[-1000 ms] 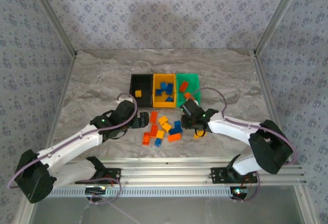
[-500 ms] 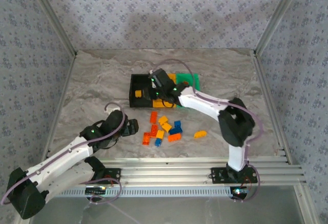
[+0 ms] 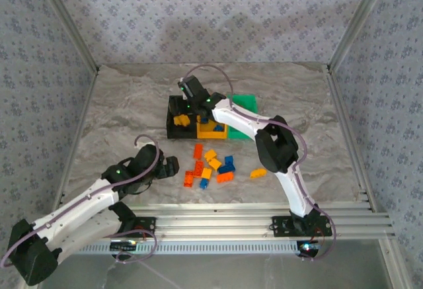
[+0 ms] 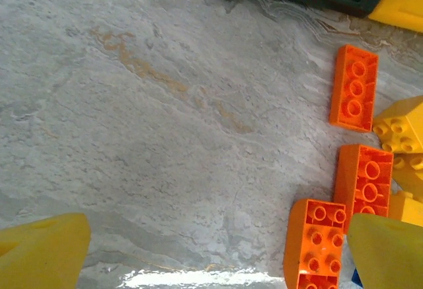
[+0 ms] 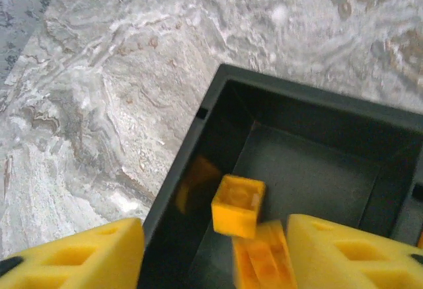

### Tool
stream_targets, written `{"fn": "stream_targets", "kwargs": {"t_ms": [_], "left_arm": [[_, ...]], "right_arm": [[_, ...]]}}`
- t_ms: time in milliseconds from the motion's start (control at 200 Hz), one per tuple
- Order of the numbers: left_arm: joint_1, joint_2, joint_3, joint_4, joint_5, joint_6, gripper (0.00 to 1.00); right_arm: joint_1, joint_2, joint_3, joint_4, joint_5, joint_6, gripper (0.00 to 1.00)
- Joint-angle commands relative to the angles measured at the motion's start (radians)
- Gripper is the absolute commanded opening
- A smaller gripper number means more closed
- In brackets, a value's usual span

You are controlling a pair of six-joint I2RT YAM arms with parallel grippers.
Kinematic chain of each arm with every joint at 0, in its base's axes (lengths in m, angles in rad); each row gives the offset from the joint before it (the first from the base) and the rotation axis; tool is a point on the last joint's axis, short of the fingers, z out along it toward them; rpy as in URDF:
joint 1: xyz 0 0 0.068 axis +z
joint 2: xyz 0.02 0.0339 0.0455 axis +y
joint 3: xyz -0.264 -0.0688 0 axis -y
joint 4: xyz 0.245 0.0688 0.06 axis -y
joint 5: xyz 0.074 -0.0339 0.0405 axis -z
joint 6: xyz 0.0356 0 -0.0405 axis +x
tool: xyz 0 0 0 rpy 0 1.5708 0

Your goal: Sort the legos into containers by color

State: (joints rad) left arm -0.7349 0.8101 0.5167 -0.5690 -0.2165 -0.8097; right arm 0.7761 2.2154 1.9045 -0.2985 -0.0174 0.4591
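The right gripper (image 5: 215, 239) hangs over the black bin (image 5: 310, 170), its yellow fingers spread apart and clamped on nothing. Directly beneath it, inside the bin walls, is a small yellow brick (image 5: 238, 204). It is unclear whether it rests on the bin floor or is in mid-air. A second yellow-orange brick (image 5: 260, 262), blurred, sits in the gap between the fingers, close against one of them, and looks to be dropping free.

The likely trouble is that this second brick catches on the finger it brushes and is carried away from the bin when the arm lifts. It could also land on the first brick and bounce toward the bin wall that lies just under the other finger. A drop this close to the wall leaves little margin.

The left gripper (image 4: 218, 236) hovers low over the marble table (image 4: 165, 117), fingers wide apart and empty. Three red-orange bricks (image 4: 360, 183) lie just beside one finger, packed against yellow ones (image 4: 400, 127). Closing here could pinch two bricks together or shove neighbours aside, and the similar hues invite a sorting mistake.

In the overhead view the loose legos (image 3: 210, 166) lie in front of the bins, nearer the left gripper. The yellow bin (image 3: 206, 130) sits just beside the right gripper. Both arms reaching for the pile at once could collide.
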Motion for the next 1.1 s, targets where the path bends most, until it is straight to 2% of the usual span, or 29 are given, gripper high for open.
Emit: {"fn": "stream_targets", "kwargs": {"t_ms": [0, 170, 380, 560, 720, 969, 1099], "left_arm": [[0.004, 0.016, 0.003, 0.05, 0.067, 0.035, 1.0], [-0.026, 0.095, 0.017, 0.1, 0.112, 0.045, 0.99], [-0.191, 0.309, 0.088, 0.125, 0.059, 0.052, 0.95], [-0.27, 0.429, 0.115, 0.123, 0.018, 0.047, 0.86], [-0.285, 0.498, 0.099, 0.131, 0.005, 0.027, 0.77], [-0.285, 0.588, 0.114, 0.167, -0.009, 0.046, 0.65], [-0.284, 0.613, 0.118, 0.172, -0.008, 0.053, 0.52]], "right_arm": [[-0.011, -0.062, 0.004, 0.009, 0.014, 0.022, 0.66], [-0.024, -0.251, -0.208, 0.117, 0.05, 0.06, 0.72], [-0.047, -0.501, -0.544, 0.218, 0.061, 0.106, 0.74], [-0.065, -0.663, -0.746, 0.246, 0.091, 0.11, 0.75], [-0.093, -0.76, -0.854, 0.263, 0.106, 0.118, 0.75], [-0.111, -0.864, -0.926, 0.271, 0.125, 0.113, 0.75], [-0.112, -0.907, -0.964, 0.268, 0.144, 0.117, 0.75]]}}
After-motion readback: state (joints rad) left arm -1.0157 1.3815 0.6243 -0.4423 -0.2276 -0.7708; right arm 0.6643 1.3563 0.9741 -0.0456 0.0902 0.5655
